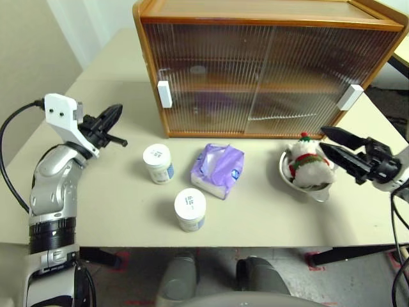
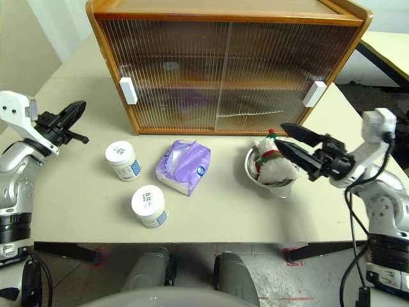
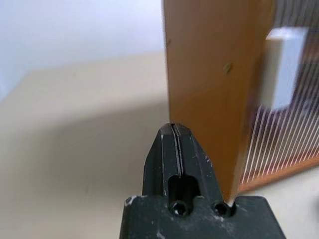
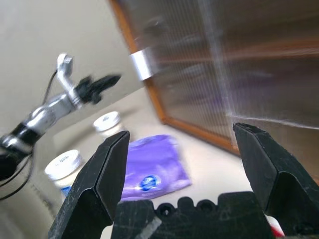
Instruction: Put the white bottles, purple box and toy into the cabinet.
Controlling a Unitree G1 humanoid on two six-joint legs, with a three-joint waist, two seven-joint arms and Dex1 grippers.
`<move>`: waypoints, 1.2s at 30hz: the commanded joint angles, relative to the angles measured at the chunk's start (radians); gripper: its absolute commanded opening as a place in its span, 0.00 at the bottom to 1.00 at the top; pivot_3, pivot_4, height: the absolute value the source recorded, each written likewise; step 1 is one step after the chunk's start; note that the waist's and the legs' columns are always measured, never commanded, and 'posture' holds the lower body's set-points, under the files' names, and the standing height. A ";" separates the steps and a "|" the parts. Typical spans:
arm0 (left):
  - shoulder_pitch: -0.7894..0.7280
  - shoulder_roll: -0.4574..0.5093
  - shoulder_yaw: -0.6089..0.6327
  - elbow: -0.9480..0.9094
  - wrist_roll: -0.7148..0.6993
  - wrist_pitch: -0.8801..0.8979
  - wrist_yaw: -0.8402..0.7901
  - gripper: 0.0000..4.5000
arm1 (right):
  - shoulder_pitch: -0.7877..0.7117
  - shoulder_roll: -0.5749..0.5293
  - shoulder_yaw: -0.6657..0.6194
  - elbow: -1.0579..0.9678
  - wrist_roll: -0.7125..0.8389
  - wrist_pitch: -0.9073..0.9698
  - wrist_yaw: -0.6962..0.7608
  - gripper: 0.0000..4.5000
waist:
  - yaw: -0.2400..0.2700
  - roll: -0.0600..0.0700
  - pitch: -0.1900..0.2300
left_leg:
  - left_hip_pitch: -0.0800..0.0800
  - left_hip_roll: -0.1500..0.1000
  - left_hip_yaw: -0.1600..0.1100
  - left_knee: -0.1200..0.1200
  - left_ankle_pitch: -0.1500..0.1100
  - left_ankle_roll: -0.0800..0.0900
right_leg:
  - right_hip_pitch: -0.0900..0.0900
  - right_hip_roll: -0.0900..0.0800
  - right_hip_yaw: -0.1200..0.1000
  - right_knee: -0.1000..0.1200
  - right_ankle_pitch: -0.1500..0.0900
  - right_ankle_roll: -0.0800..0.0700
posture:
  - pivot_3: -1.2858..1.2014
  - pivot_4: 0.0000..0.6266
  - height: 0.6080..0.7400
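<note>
toy point(image 1: 310, 165) sitting in a steel bowl point(image 1: 305, 187) on the worktop point(image 1: 115, 211), just ahead of the right pincer point(image 1: 332, 144), nearly between its spread black fingers. purple box point(image 1: 218, 169) to the left of the toy, about midway toward the left pincer point(image 1: 115, 125). white bottles: one bottle point(image 1: 158, 163) near the left pincer and nearer the robot, the second bottle point(image 1: 190, 209) further toward the robot, both upright. cabinet point(image 1: 268, 64) beyond both pincers, both ribbed sliding doors drawn across the front. left pincer pressed together, nothing pinched, near the cabinet's left corner and its left white handle point(image 1: 165, 93).

likely trouble: doors not open, so anything lifted now has nowhere to go. fingers closing on the toy could catch the bowl rim, dragging or tipping the bowl. soft plush likely to squash and slip from a shallow pinch. left pincer, pushing at the handle off-line, could glance off it.

left wrist view: cabinet side post and handle close by the shut tips, closer than the head views suggest. right wrist view: the spread of its own fingers, with box between them, both bottles and the far left pincer off to the left.
</note>
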 commanded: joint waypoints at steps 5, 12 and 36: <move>-0.065 -0.018 -0.076 0.022 0.031 -0.011 0.005 0.01 | -0.012 0.014 0.100 -0.038 -0.078 -0.067 0.005 1.00 | 0.006 0.002 0.001 | -0.003 -0.002 -0.001 0.001 0.002 0.004 | -0.001 0.002 -0.002 0.000 0.000 0.000 | 0.60 0.07 1.00; -0.107 -0.070 -0.139 0.102 0.064 -0.069 -0.003 0.01 | -0.034 0.073 0.116 -0.044 -0.092 -0.154 -0.019 1.00 | 0.027 0.002 0.001 | -0.004 -0.002 -0.003 0.005 0.002 0.004 | -0.001 0.004 -0.003 0.001 0.000 0.001 | 0.60 0.05 1.00; -0.246 -0.141 -0.243 0.272 0.102 -0.153 -0.081 0.01 | -0.002 0.165 0.185 -0.148 -0.028 -0.106 -0.081 1.00 | 0.028 0.002 0.001 | -0.006 -0.002 -0.005 0.014 0.002 0.004 | 0.000 0.005 -0.005 0.006 0.001 0.002 | 0.59 0.05 1.00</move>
